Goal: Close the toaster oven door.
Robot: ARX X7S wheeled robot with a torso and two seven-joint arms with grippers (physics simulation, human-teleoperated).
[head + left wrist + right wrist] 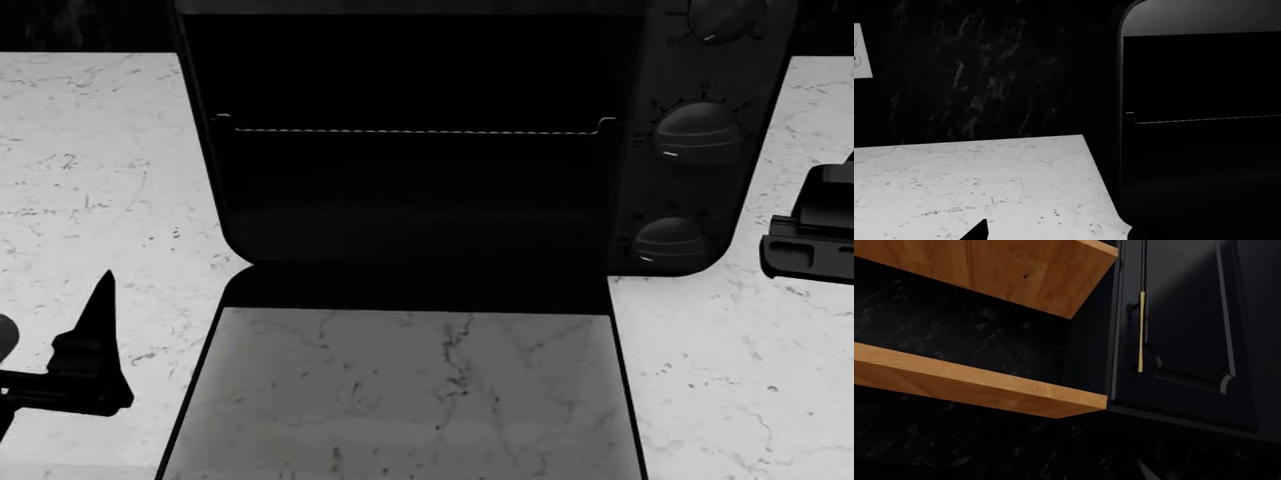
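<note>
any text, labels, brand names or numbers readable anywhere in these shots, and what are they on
There is no readable text in any view.
toaster oven: no brand name or label shows on its body or on the open door.
knobs: each has only a short pale indicator mark, no numbers or words.
wall outlet: a plain plate, no writing.
cabinet door and wooden shelves: blank.

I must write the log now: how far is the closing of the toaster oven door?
Nothing looks done yet. The door lies fully open, flat in front of the toaster oven, wire rack exposed. The left end effector and right end effector flank it without touching. Reaching the door and lifting it shut remain.
</note>
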